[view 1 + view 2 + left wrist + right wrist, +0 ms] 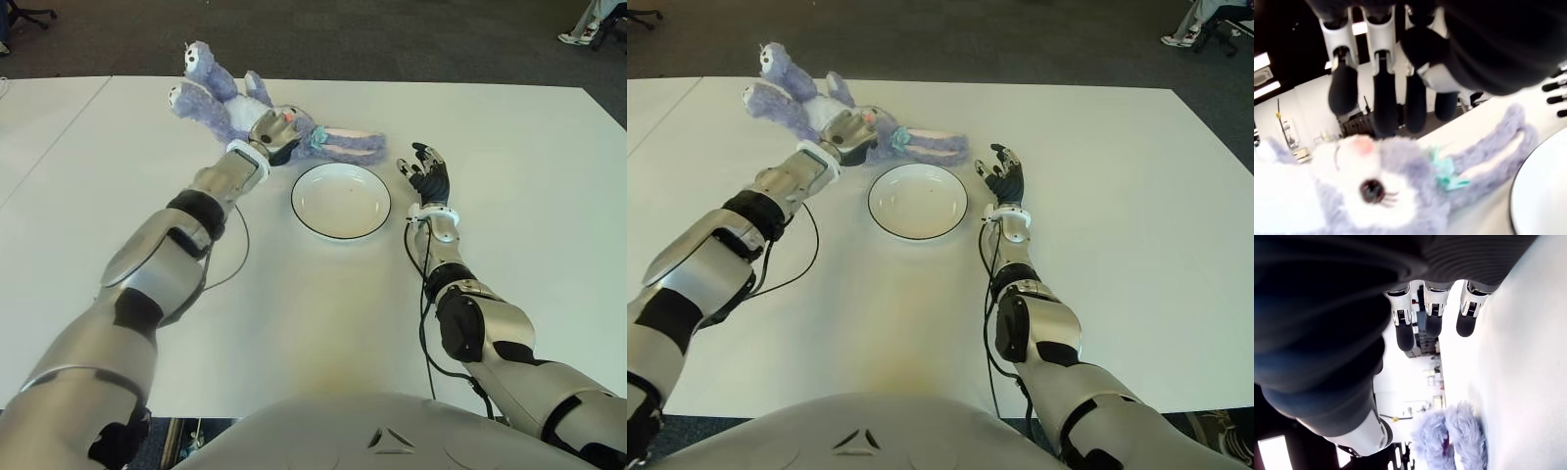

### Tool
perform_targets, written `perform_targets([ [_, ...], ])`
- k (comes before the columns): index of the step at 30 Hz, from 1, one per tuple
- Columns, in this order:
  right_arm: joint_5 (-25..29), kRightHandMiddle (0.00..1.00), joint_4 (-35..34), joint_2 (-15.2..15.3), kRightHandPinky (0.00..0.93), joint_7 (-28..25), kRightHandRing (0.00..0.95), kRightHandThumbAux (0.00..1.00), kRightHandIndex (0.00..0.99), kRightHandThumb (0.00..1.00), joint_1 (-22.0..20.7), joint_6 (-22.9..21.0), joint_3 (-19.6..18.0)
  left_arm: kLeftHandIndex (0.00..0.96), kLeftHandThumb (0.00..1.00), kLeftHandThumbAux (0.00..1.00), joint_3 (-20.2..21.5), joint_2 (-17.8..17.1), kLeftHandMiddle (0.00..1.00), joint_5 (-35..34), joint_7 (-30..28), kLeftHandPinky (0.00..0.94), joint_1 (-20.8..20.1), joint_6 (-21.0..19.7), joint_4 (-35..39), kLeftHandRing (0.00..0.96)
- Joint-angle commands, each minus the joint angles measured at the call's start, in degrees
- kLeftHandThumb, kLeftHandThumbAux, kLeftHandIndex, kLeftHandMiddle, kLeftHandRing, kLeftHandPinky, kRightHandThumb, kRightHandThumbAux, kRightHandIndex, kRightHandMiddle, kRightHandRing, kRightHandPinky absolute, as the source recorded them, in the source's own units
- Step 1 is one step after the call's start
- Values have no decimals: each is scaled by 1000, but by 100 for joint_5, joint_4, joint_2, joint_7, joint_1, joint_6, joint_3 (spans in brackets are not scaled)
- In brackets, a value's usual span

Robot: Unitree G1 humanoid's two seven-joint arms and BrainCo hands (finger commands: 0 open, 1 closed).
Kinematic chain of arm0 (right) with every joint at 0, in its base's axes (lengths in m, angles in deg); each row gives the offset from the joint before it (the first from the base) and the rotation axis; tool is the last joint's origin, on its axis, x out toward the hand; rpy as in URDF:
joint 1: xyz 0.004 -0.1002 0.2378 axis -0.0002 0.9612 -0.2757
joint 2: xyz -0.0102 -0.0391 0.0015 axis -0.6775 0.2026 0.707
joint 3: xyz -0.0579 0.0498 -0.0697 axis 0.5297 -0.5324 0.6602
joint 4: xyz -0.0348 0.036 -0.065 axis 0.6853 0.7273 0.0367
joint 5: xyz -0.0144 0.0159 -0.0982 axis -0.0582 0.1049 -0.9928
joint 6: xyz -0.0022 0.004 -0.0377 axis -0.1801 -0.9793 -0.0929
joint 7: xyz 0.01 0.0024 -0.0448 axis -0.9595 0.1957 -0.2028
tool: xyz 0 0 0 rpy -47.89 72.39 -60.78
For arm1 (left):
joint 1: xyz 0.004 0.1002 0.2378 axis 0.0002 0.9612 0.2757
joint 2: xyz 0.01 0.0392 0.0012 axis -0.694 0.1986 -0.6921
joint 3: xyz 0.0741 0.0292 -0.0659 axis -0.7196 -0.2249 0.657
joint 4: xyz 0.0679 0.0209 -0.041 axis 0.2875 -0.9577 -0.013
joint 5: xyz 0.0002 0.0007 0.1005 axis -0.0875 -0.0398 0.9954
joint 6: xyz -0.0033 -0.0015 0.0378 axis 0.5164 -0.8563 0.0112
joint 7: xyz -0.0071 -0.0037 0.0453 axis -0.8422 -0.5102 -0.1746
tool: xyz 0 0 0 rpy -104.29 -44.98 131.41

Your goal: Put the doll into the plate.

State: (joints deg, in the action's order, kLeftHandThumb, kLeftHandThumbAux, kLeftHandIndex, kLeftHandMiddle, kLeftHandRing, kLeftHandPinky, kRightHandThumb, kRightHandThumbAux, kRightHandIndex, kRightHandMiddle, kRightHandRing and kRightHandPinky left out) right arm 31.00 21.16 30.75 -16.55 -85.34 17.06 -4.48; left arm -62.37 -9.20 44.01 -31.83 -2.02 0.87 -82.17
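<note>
A purple plush rabbit doll [220, 103] with a teal bow lies on the white table [509, 147] just behind the plate. Its legs point far left and its long ears [353, 147] stretch right. My left hand [277, 132] hovers over the doll's head. In the left wrist view its fingers [1383, 107] hang straight above the doll's face [1376, 196] and are not closed on it. The white dark-rimmed plate [341, 201] holds nothing. My right hand [427, 171] shows beside the plate on its right, fingers spread, holding nothing.
Black cables [235, 259] trail on the table from both arms. A second table [39, 117] adjoins on the left. Dark carpet [392, 39] lies past the far edge, with a person's shoes [576, 37] at the far right and a chair base [29, 14] at the far left.
</note>
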Motion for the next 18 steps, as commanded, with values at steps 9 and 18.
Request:
perform_targets([
  [9, 125, 110, 926, -367, 0, 13, 29, 895, 238, 390, 1359, -766, -134, 441, 864, 661, 1302, -1378, 483, 9, -566, 821, 2413, -180, 4095, 727],
  [18, 28, 111, 933, -347, 0, 116, 28, 892, 242, 386, 1341, -790, -54, 415, 842, 666, 1479, -962, 583, 530, 2579, 734, 1188, 378, 2233, 716],
])
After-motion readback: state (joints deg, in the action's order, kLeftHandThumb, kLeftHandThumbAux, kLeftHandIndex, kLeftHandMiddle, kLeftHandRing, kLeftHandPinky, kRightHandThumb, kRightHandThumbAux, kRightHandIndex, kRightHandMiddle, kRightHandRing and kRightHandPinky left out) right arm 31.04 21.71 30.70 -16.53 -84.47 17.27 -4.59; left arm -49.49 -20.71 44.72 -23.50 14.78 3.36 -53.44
